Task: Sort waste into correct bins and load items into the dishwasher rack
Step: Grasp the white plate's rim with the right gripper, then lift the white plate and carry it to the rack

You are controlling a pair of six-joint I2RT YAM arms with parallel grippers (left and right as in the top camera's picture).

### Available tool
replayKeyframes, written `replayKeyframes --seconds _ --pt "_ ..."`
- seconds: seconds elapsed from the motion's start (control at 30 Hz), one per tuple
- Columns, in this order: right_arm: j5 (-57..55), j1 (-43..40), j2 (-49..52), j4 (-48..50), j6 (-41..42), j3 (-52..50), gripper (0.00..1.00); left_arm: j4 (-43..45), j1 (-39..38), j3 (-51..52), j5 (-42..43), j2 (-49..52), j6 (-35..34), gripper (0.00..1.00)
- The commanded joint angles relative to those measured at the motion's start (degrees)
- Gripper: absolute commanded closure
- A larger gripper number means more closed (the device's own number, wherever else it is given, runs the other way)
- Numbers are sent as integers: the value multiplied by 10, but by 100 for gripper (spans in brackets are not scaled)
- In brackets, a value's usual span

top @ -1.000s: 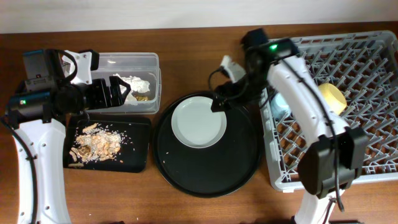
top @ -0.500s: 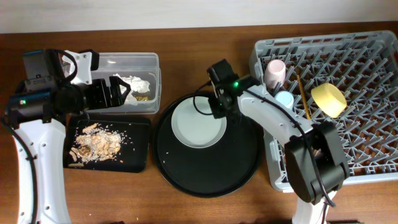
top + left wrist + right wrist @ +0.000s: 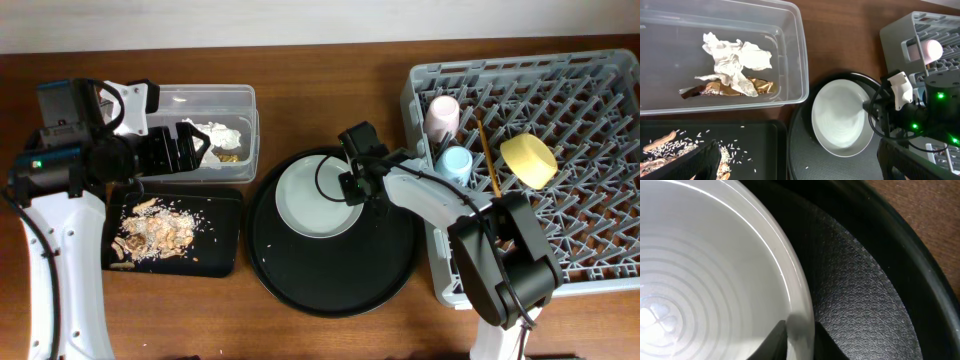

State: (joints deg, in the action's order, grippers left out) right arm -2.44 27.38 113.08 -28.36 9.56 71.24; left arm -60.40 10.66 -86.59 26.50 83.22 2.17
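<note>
White and pale, the plate [image 3: 318, 198] lies in the round black tray [image 3: 330, 275] at mid-counter [image 3: 320, 70]. My right end effector [image 3: 352, 186] is down at the plate's right edge. On its wrist camera I see the rim [image 3: 799, 325] caught between the two fingertips, one inside the plate and one outside on the tray's textured floor, so it is pinching the plate.

My left end effector [image 3: 190, 150] hangs over the clear tub [image 3: 215, 92] with its fingers [image 3: 695, 162] spread wide and nothing between them. In the tub lie the crumpled white napkin [image 3: 735, 62] and, touching it, the brown-gold wrapper [image 3: 757, 87]. Just in front of the tub, the shallow black tray [image 3: 225, 250] holds the shredded food scraps [image 3: 155, 230].

At the right stands the grey dishwasher rack [image 3: 580, 240]. The pink cup [image 3: 441, 115] and light-blue cup [image 3: 457, 162] are near its left wall. The chopsticks [image 3: 487, 155] lie between the cups and the yellow bowl [image 3: 529, 160].
</note>
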Motion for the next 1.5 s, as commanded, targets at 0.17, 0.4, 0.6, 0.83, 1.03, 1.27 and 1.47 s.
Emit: replayKeyframes --seconds 0.17,0.4,0.6,0.83,1.03,1.27,1.47 --pt "2 -1 -25 -11 -3 9 96 1 3 -9 0 -6 5 1" --pt "-105 -1 -169 -109 -49 72 96 1 3 -9 0 -6 5 1" --pt "-374 -1 -311 -132 -112 76 96 1 3 -9 0 -6 5 1" --pt "-493 -31 -363 -97 -534 76 96 1 3 -9 0 -6 5 1" --pt "-492 -138 -336 -48 -539 76 96 1 3 -9 0 -6 5 1" --pt "-458 -215 -264 -33 -519 76 96 1 3 -9 0 -6 5 1" --pt "-490 -222 -187 10 -495 76 96 1 3 -9 0 -6 5 1"
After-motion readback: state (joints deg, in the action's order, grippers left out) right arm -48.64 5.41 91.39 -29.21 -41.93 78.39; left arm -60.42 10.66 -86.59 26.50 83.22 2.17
